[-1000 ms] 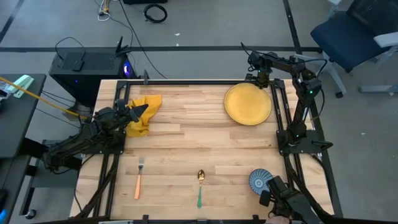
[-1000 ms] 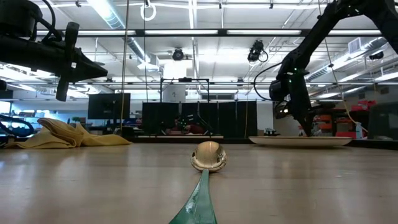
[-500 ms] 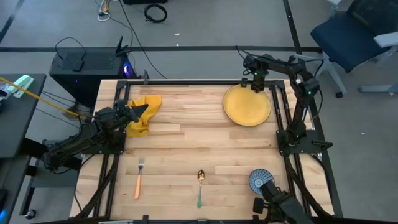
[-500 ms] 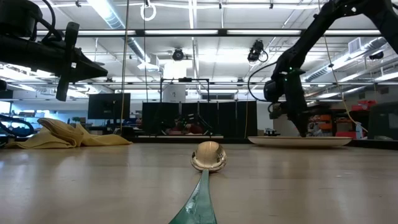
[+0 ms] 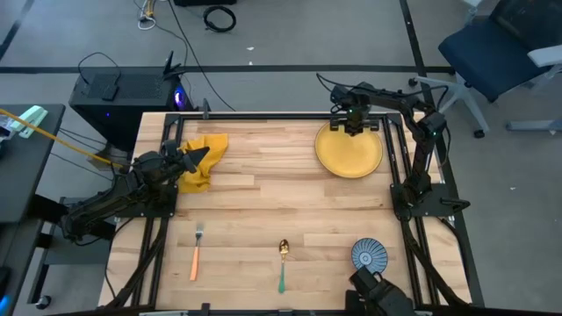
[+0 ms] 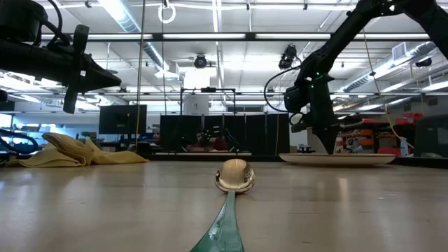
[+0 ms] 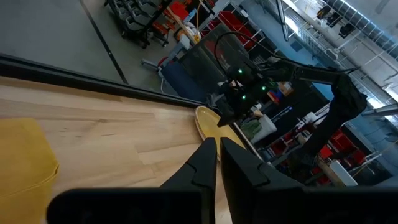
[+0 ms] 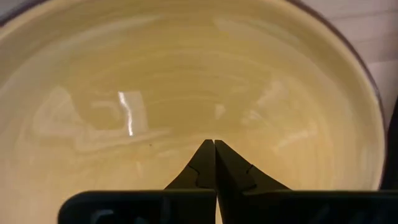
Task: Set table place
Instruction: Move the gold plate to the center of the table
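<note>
A yellow plate (image 5: 349,151) lies flat at the far right of the wooden table (image 5: 263,197); it fills the right wrist view (image 8: 186,81). My right gripper (image 5: 351,125) is shut and points down over the plate's far part, and its tips (image 6: 329,148) are close above the plate. A crumpled yellow napkin (image 5: 202,158) lies at the far left. My left gripper (image 5: 200,156) is shut and empty. It is held level above the napkin, well clear of the table in the low view (image 6: 115,80). My right gripper's shut tips (image 8: 215,144) point down at the plate's inner face (image 8: 215,124). I cannot tell whether they touch it.
A fork with an orange handle (image 5: 196,252) and a spoon with a green handle (image 5: 283,263) lie near the front edge. A blue patterned bowl (image 5: 369,254) stands at the near right. Bare wood lies between napkin and plate.
My right gripper has gone toward the table's left edge, from beyond the plate's far right rim to over the plate's far part, staying shut. The plate has not moved.
</note>
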Tool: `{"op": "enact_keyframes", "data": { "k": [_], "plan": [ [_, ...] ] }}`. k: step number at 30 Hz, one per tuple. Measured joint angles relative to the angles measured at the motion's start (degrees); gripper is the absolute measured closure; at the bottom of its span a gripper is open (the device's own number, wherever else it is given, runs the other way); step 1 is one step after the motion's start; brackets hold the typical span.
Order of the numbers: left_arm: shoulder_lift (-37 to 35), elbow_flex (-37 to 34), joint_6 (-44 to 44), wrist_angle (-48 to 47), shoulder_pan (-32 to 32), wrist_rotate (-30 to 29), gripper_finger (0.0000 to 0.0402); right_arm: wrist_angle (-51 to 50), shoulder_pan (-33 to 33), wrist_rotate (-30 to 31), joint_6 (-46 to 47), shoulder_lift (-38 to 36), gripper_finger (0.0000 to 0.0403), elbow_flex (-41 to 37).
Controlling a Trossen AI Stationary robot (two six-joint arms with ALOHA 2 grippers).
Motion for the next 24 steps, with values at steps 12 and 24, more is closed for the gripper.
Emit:
{"op": "enact_keyframes", "data": {
  "k": [12, 24],
  "plan": [
    [0.0, 0.0, 0.1, 0.0, 0.0, 0.8, 0.0366, 2.3, 1.5, -1.4, 1.3, -0.5, 0.0402, -7.5],
    [0.0, 0.0, 0.3, -0.1, 0.0, 1.3, 0.0367, 3.5, 6.9, -0.7, 0.6, -0.2, 0.0402, -6.4]
  ]
}}
